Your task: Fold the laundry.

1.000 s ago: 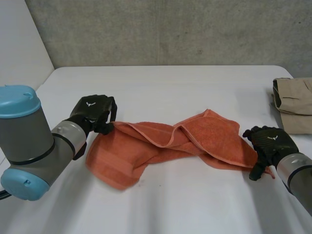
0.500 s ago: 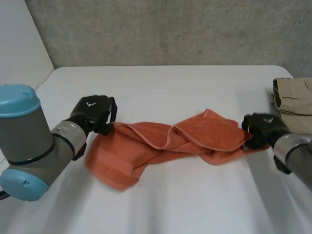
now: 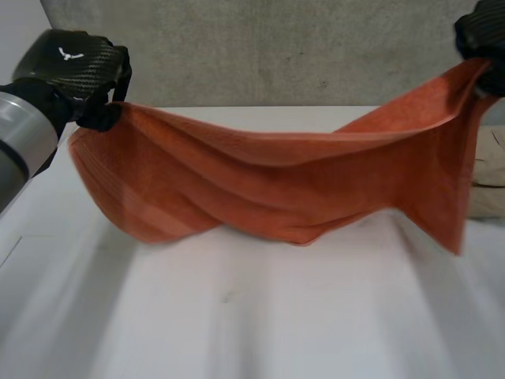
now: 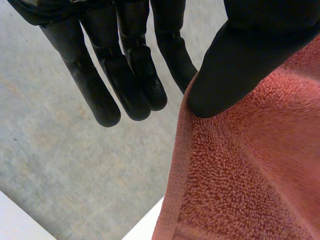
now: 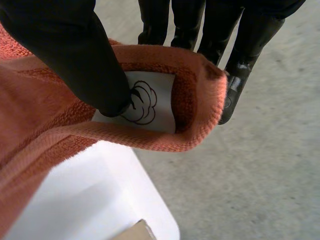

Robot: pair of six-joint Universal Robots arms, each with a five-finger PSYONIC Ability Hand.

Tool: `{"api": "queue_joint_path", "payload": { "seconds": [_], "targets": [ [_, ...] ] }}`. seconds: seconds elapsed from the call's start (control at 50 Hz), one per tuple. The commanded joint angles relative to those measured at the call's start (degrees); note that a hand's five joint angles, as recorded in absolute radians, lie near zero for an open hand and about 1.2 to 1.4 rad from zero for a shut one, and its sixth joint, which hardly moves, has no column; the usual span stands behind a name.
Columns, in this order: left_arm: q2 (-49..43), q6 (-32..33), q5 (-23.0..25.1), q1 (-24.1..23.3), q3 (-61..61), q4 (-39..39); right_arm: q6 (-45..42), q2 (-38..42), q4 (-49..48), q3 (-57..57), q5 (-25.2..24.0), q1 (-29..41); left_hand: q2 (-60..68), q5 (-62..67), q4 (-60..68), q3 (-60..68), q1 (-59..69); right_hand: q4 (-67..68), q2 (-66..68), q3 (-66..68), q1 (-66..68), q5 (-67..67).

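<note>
Two upper corners of the towel (image 3: pixel 268 178) are pinched by the left hand (image 3: pixel 72 69) and right hand (image 3: pixel 480 33). It hangs stretched above the tabletop's (image 3: pixel 260 332) middle, likely to open flat for folding.

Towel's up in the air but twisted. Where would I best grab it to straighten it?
Probably the loose corner of the towel, hanging below the right hand. It dangles free with both faces exposed, so come from the side and pinch across its hem between thumb and fingers.
</note>
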Motion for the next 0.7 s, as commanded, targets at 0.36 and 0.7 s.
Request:
{"api": "queue_joint_path", "payload": {
  "seconds": [0.36, 0.7],
  "targets": [
    [-31.58, 7.05, -2.33, -0.98, 38.03, 36.9, -0.34, 31.44, -50.4, -29.34, 15.62, 10.11, 11.32, 13.96, 11.11, 11.59, 13.78, 11.9, 12.54, 12.33, 24.0, 14.06],
    [-19.45, 2.39, -5.06, -0.45, 5.57, 41.66, 1.86, 24.15, -40.76, -6.51, 9.04, 10.9, 11.32, 13.96, 11.11, 11.59, 13.78, 11.9, 12.54, 12.33, 24.0, 14.06]
  ]
}}
